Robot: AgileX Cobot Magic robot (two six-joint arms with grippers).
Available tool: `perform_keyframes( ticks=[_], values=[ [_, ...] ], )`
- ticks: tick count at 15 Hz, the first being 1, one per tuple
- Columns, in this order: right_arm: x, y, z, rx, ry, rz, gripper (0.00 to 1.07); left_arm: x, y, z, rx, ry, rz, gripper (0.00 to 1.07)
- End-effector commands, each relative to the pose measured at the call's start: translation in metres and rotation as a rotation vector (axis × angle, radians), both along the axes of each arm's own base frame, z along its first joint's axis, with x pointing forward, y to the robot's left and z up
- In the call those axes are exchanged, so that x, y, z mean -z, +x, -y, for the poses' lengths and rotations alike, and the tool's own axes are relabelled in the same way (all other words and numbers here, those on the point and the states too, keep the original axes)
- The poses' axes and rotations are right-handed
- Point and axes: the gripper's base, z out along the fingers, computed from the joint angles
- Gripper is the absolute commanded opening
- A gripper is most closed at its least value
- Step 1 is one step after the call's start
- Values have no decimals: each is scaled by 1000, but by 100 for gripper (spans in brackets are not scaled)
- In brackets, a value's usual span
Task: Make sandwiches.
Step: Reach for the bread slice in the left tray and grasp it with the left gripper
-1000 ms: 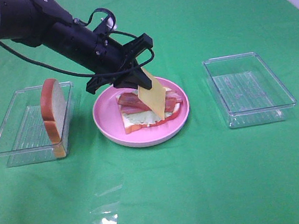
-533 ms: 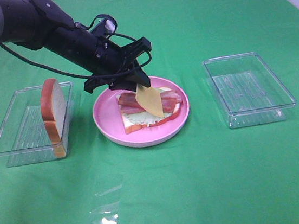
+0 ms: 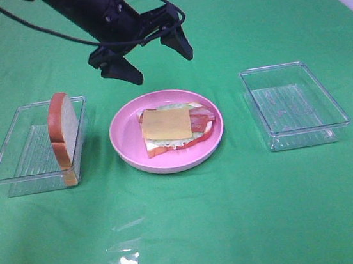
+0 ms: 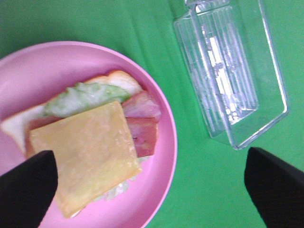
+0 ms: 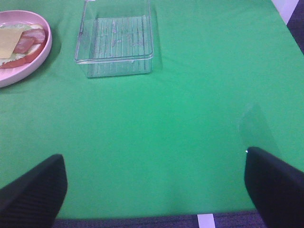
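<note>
Above pink plate point(image 3: 122, 138), your left gripper point(image 3: 155, 60) hangs empty, fingers spread wide. Sandwich point(image 3: 176, 129) lies on plate, cheese slice point(image 3: 166, 123) on top, inside rim. Your right gripper point(image 5: 156, 190) spread too, over bare green cloth point(image 5: 166, 133).

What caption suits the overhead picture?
Open left gripper above cheese-topped open sandwich on pink plate.

Camera views: one high, two wrist.
High view overlooks the whole surface point(image 3: 238, 214); left wrist looks down closely on the pink plate point(image 4: 164, 118); all three share it.
</note>
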Motion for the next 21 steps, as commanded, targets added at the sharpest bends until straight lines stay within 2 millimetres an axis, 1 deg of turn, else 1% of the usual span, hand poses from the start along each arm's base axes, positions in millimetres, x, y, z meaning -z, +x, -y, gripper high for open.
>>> perform_keyframes(
  ticks=[1, 2, 3, 5, 6, 7, 8, 10, 12, 14, 16, 21],
  values=[
    [0, -3, 0, 1, -5, 31, 98, -35, -2, -10, -19, 178, 6, 102],
    [0, -3, 0, 1, -5, 31, 98, -50, -3, -18, -21, 262, 24, 102],
    [0, -3, 0, 1, -5, 31, 98, -57, -4, -20, -24, 289, 30, 102],
    [0, -3, 0, 1, -4, 31, 98, -89, -11, -26, -46, 272, 104, 102],
    [0, -3, 0, 1, -4, 31, 98, -98, -15, -29, -51, 273, 125, 102],
    [0, -3, 0, 1, -4, 31, 98, -103, -20, -33, -56, 290, 133, 102],
    [0, -3, 0, 1, -4, 31, 98, -101, -31, -47, -68, 380, 122, 102],
    [0, -3, 0, 1, -4, 31, 98, -93, -39, -66, -107, 441, 73, 102],
    [0, -3, 0, 1, -4, 31, 98, -78, -48, -90, -159, 458, -27, 102],
    [0, -3, 0, 1, -3, 31, 98, -60, -53, -105, -173, 486, -105, 102],
    [0, -3, 0, 1, -3, 31, 98, -40, -55, -107, -169, 509, -158, 101],
    [0, -3, 0, 1, -3, 31, 98, -2, -37, -100, -236, 492, -202, 101]
  ],
)
